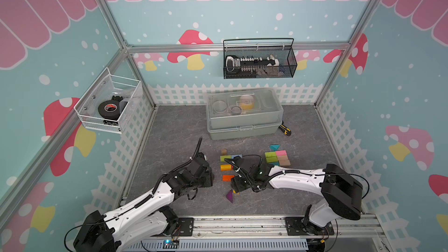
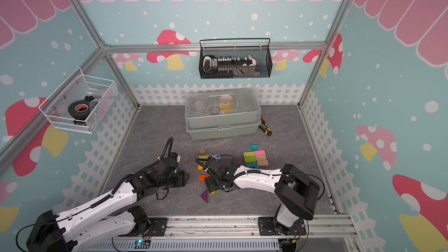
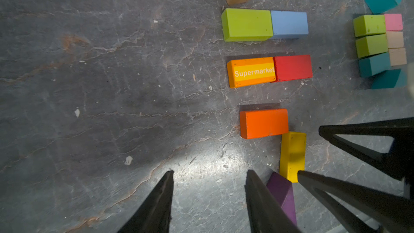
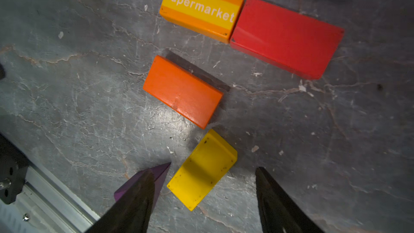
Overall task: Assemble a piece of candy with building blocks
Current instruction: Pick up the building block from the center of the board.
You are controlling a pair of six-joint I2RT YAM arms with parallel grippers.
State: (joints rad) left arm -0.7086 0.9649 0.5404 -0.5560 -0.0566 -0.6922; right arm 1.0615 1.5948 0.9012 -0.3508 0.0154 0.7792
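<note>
Yellow block [image 4: 201, 171]: a rectangular bar lying flat on the grey worktop [image 4: 67, 75], with one short end close to a corner of the plain orange block [image 4: 182, 91]. Its long axis runs away from the right wrist at a slant, so the line between the fingers crosses its narrow width obliquely rather than squarely. Right gripper [image 4: 206, 170]: spread wide and astride the yellow block, with a gap showing on either side and nothing in its hold. It is judged much the nearer arm for this piece. Purple prism [image 4: 162, 172]: triangular, just beside the yellow block on the side toward the left arm, partly hidden under one finger of the right gripper. Left gripper [image 3: 210, 172]: parted and empty, with bare worktop between its fingers and the purple prism [image 3: 282, 193] just outside one of them. It is judged the farther arm for the prism. Views: only the right wrist view shows the whole yellow block and the clearance at each finger. In a top view only a sliver of the yellow block [image 1: 235, 191] shows past the right gripper. Only the left wrist view shows both grippers' fingers together, along with the green and blue pair [image 3: 264, 25] and the far cluster of blocks [image 3: 378, 48], well apart.
</note>
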